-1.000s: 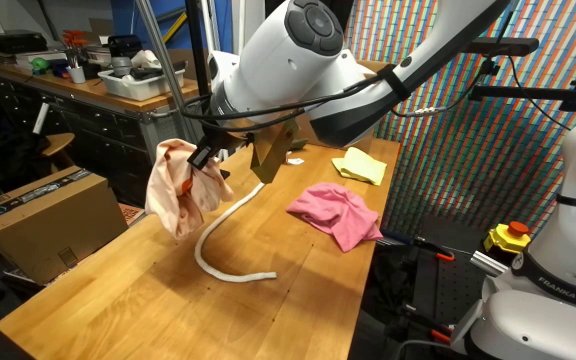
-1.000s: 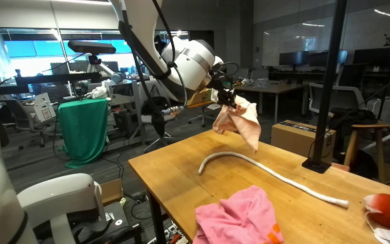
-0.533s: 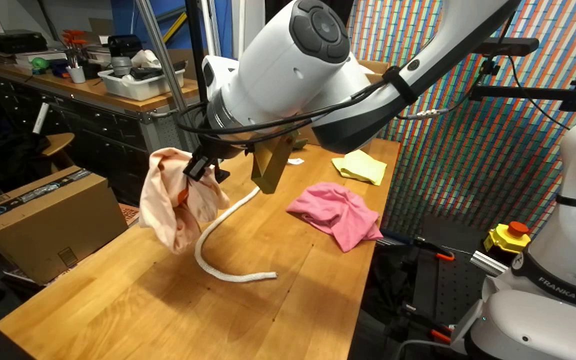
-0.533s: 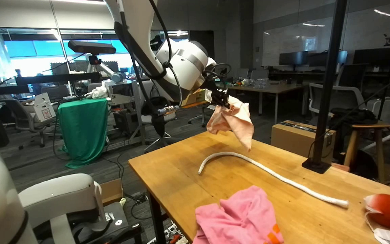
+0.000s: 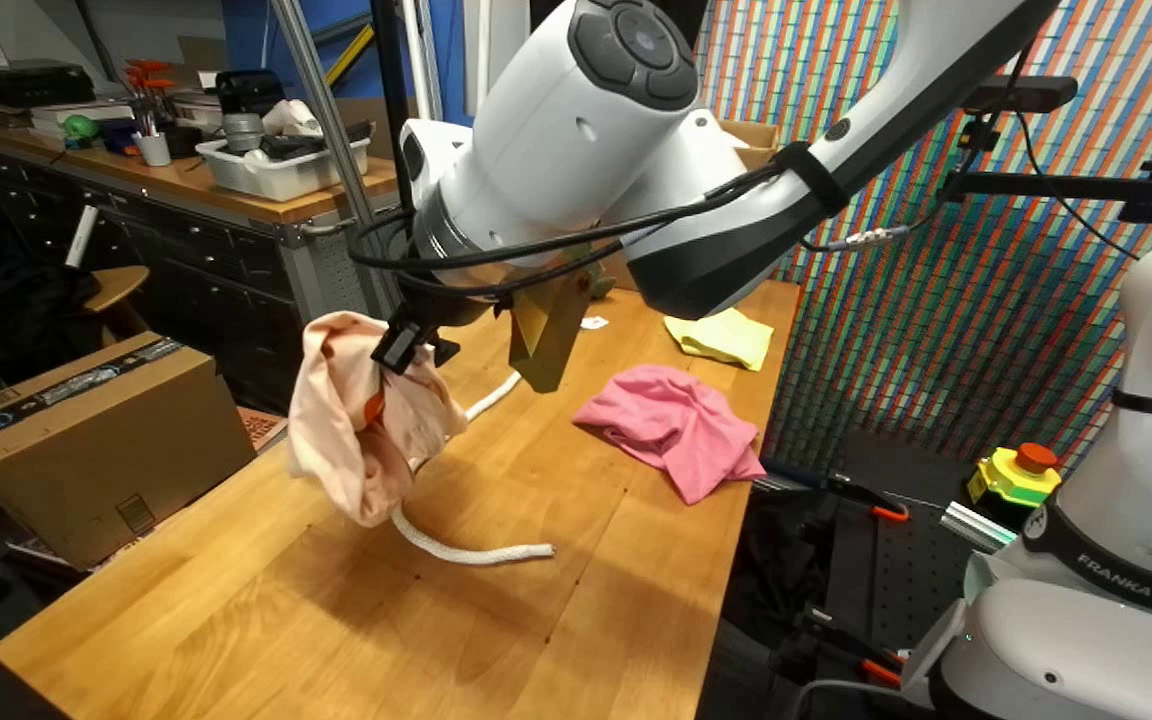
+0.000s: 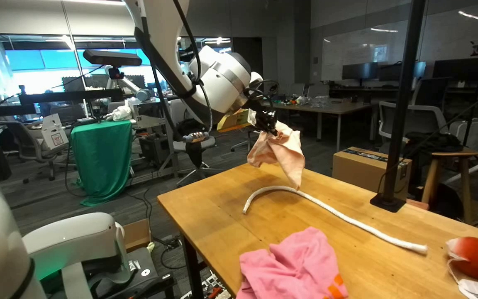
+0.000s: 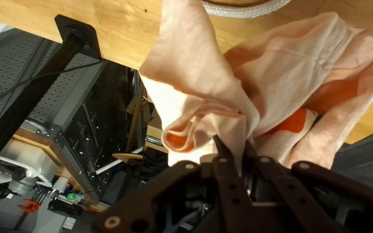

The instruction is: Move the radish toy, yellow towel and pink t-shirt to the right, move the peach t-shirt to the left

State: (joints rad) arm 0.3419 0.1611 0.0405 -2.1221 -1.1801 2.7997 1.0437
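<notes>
Pinching with the end effector point(image 7: 232, 142), drawn almost fully together, on a bunched fold of the peach shirt point(image 6: 280, 151). Gripping only that small gather, so letting the rest hang loose above the desk point(image 5: 386, 640), probably for lifting past the rope point(image 6: 334, 210) and laying down at the left. Showing orange between folds in the wrist view, too creased for telling print from lining. Masking a stretch of the rope point(image 5: 481, 555) with the drape in an exterior view, so leaving contact between the lowest fold and rope or desk impossible to judge. Farther out, finding the pink shirt point(image 5: 676, 425) lying crumpled at the desk's edge, the towel point(image 5: 721, 340) lying folded beyond, and the radish point(image 6: 475, 259) resting near the rope's end. Probably counting these three as placed already, seemingly gathered toward the right, and treating the peach shirt as the last piece. Hiding the radish, apparently behind the arm point(image 5: 556, 130), in an exterior view, all but a white tag point(image 5: 594, 323) probably belonging to it. Running the pink shirt point(image 6: 293, 270) off the bottom of an exterior view.
</notes>
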